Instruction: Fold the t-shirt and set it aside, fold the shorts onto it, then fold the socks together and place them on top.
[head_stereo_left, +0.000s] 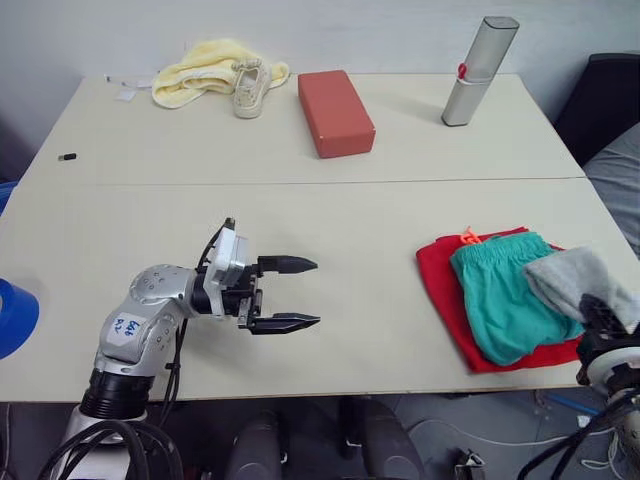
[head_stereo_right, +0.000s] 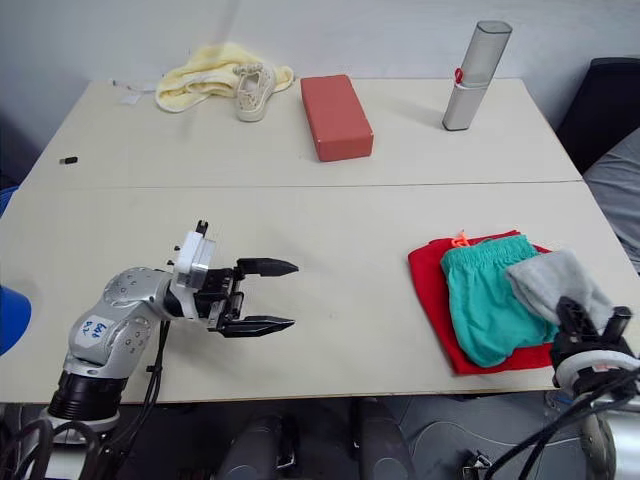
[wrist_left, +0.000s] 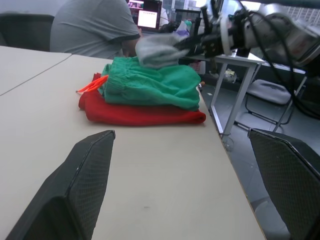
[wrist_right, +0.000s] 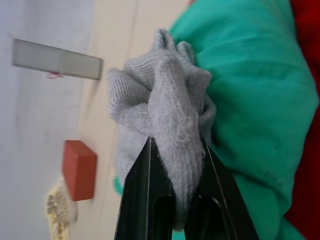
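Folded t-shirt (head_stereo_left: 445, 290), red, lies flat near the tabletop's (head_stereo_left: 360, 210) front right corner, its front end at the front edge. Folded shorts (head_stereo_left: 500, 300), teal-green, stacked on top of it, gathered waist toward the far side, orange drawstring loop (head_stereo_left: 467, 237) sticking out at the far end of the stack. Socks (head_stereo_left: 580, 280), light grey, bunched together, sit over the right part of the shorts and overhang toward the right edge. Right gripper (wrist_right: 175, 175) at the front right corner, fingers pinched on the socks: the wrist view shows the knit squeezed between the two black fingers (wrist_right: 137, 200), bulging out above them, with the shorts just behind. Cannot tell whether the socks rest on the shorts or hang just above. Left gripper (head_stereo_left: 297, 293) over the bare front left part of the tabletop, well apart from the stack, fingers spread wide and holding nothing, pointing toward the right side. Along the far edge: pale yellow cloth (head_stereo_left: 205, 68) near the far left corner with a small beige shoe (head_stereo_left: 250, 88) touching it, a red block (head_stereo_left: 335, 112) about mid-edge, a tilted silver case (head_stereo_left: 480, 70) toward the far right. Small dark object (head_stereo_left: 67, 157) near the left edge. A seated person (wrist_left: 95, 27) in a grey shirt beyond the right side of the table.
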